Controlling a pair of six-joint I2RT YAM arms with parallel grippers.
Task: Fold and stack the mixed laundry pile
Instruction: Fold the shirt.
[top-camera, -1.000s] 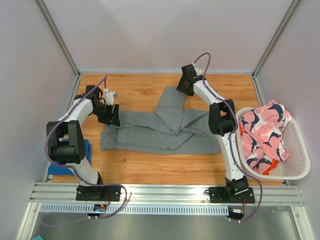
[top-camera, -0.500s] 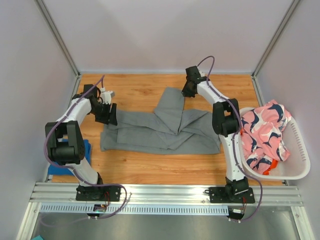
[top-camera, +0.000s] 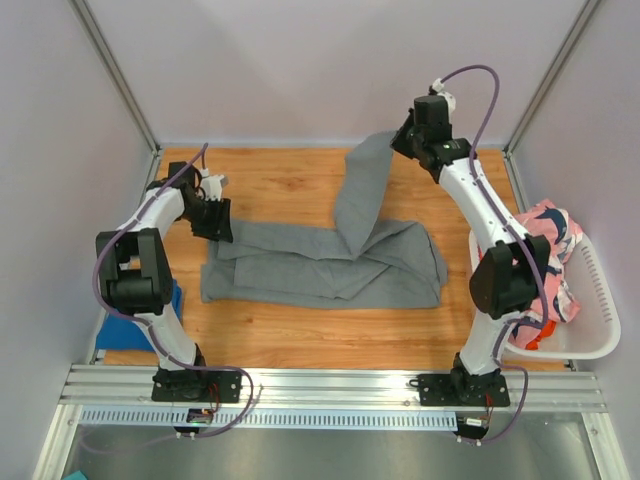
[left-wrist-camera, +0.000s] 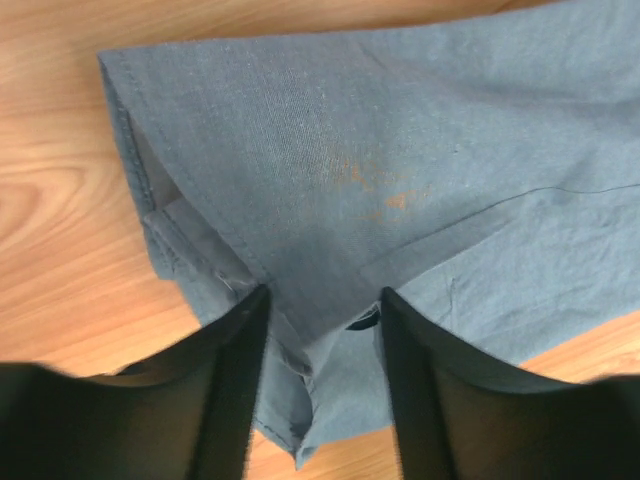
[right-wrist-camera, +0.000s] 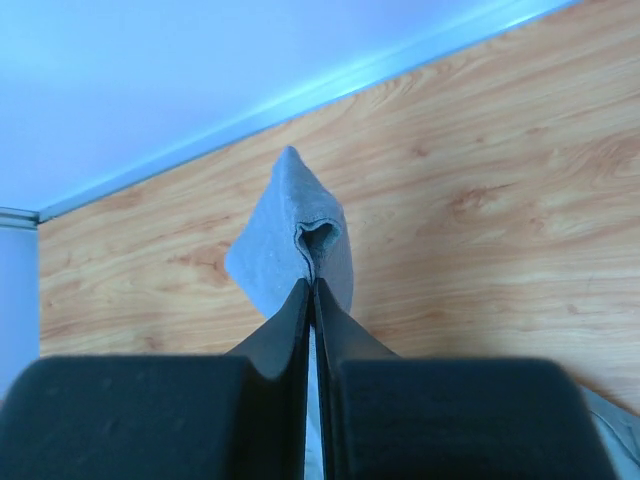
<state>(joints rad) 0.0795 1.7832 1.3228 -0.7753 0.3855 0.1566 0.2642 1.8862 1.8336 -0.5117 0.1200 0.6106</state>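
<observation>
A long grey garment (top-camera: 320, 265) lies folded lengthwise across the wooden table. One leg (top-camera: 362, 190) rises from it toward the back. My right gripper (top-camera: 400, 142) is shut on that leg's end and holds it above the table; the right wrist view shows the pinched grey tip (right-wrist-camera: 300, 225) poking past the closed gripper (right-wrist-camera: 313, 288). My left gripper (top-camera: 222, 226) is low over the garment's left end. In the left wrist view it (left-wrist-camera: 322, 312) stands open, with the grey hem (left-wrist-camera: 300, 250) lying between the fingers (left-wrist-camera: 235, 380).
A white slotted basket (top-camera: 600, 320) at the right holds a pink patterned garment (top-camera: 535, 265) over a bit of orange cloth (top-camera: 537, 332). A bright blue cloth (top-camera: 172, 300) sits at the left edge behind my left arm. The back wall is close to the right gripper.
My right gripper closed on the end of the grey leg and lifted it up toward the back right. The left gripper shifted slightly at the garment's left end.
</observation>
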